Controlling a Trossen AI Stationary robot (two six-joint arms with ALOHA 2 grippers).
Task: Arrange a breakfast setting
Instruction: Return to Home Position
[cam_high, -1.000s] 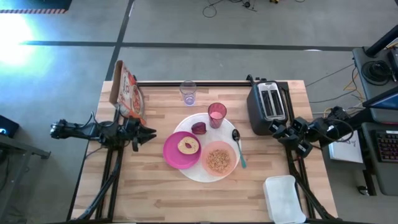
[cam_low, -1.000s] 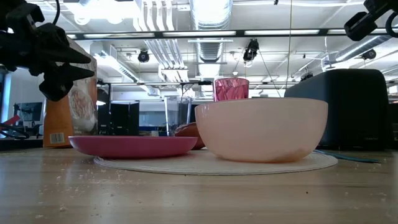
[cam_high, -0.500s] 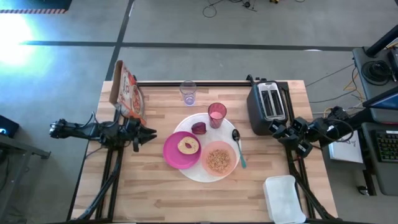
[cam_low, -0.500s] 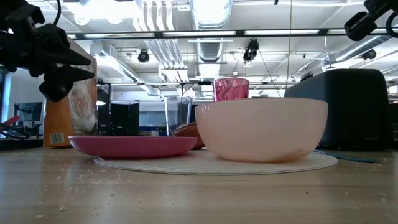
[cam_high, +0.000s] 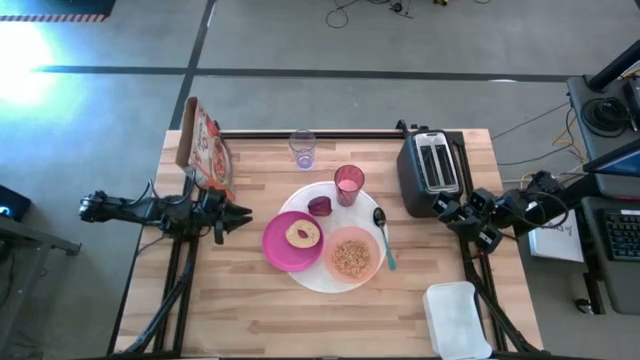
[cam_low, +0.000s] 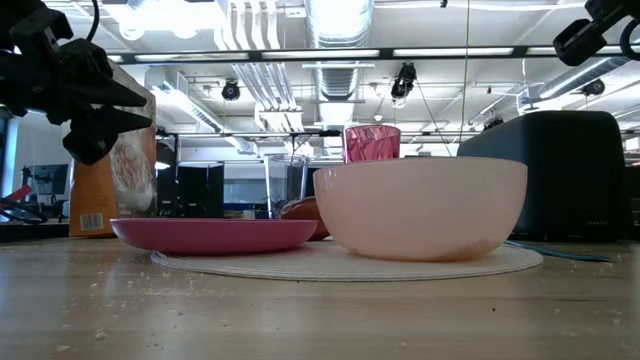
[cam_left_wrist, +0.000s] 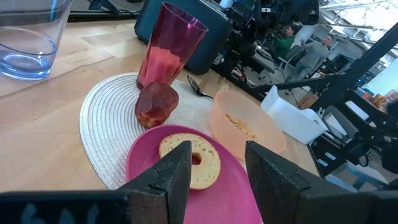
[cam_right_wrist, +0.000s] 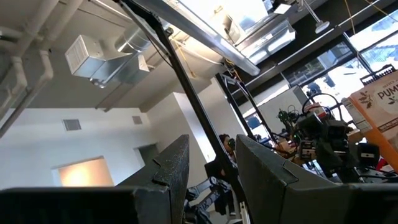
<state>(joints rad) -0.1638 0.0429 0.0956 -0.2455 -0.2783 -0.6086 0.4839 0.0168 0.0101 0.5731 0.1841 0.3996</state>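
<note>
A white round mat (cam_high: 312, 275) lies mid-table. On it rest a magenta plate (cam_high: 278, 250) with a bagel, a peach bowl (cam_high: 352, 256) of cereal, a translucent pink cup (cam_high: 349, 184) and a dark red fruit (cam_high: 320, 206). A teal-handled spoon (cam_high: 385, 240) lies at the mat's right edge. A small clear glass (cam_high: 303, 150) stands behind the mat, and the orange cereal box (cam_high: 203, 148) stands at the far left. My left gripper (cam_high: 243, 214) hovers open, left of the plate, pointing at it (cam_left_wrist: 217, 168). My right gripper (cam_high: 440, 208) hangs open by the toaster, tipped upward (cam_right_wrist: 211, 168).
A black toaster (cam_high: 432, 172) stands at the far right of the table, next to my right gripper. A white open container (cam_high: 457, 318) sits at the near right corner. Bare wood lies along the near edge and near left.
</note>
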